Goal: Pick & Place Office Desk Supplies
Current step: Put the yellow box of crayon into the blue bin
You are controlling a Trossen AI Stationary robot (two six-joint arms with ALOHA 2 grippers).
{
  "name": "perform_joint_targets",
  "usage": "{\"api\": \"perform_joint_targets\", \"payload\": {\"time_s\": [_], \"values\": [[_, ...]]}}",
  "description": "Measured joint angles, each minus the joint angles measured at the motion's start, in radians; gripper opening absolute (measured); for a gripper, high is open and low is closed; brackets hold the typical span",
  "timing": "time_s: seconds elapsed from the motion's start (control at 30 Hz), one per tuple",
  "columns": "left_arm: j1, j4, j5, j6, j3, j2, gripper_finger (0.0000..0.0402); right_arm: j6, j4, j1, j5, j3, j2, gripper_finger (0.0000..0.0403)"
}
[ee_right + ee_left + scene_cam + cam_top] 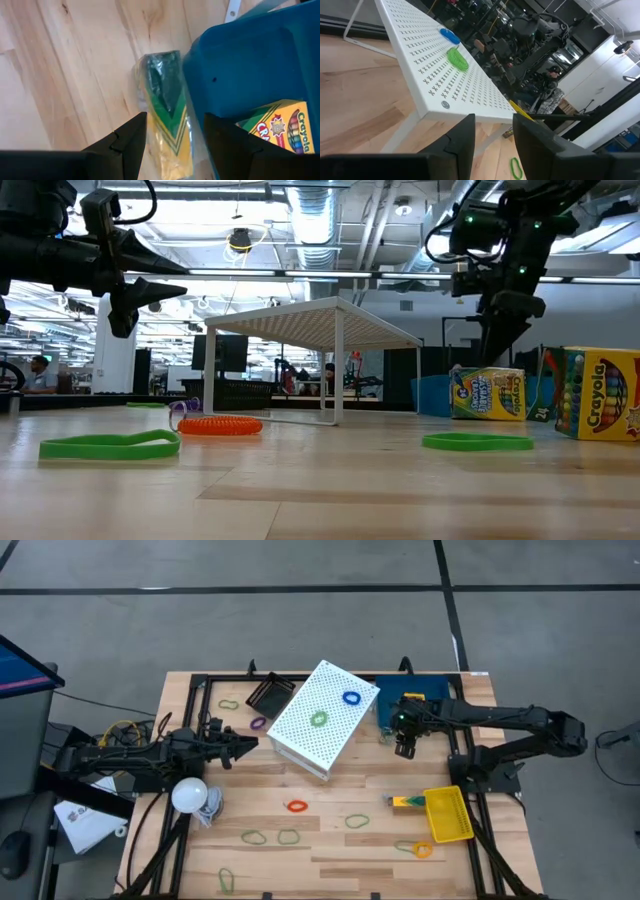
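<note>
right gripper [170,137] | jaws parted, empty (over crayon pack [167,115]) | left gripper [493,140] | jaws parted, empty

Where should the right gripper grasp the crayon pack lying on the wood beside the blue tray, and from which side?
Across its narrow width, from straight above. The crayon pack lies flat, one long edge against the blue tray, so the open right gripper should descend with one finger easing between them.

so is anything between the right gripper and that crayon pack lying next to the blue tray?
Nothing visible. The right gripper hangs open above the crayon pack, which lies flat on bare wood. The blue tray touches or nearly touches the pack's far side, so that finger has little room. The left gripper waits by the white rack.
</note>
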Motion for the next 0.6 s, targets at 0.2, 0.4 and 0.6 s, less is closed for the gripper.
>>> {"api": "perform_joint_targets", "payload": {"time_s": [0.2, 0.4, 0.6], "values": [[0.000, 0.000, 0.000, 0.003, 0.000, 0.000, 0.0127, 0.000, 0.009, 0.000, -0.008, 0.000, 0.000, 0.0191], [0.000, 0.000, 0.000, 0.005, 0.000, 0.000, 0.0127, 0.000, 0.045, 0.005, -0.025, -0.021, 0.000, 0.0191], [0.000, 0.000, 0.000, 0.006, 0.000, 0.000, 0.0127, 0.016, 0.084, 0.003, -0.021, -0.055, 0.000, 0.0191]]}}
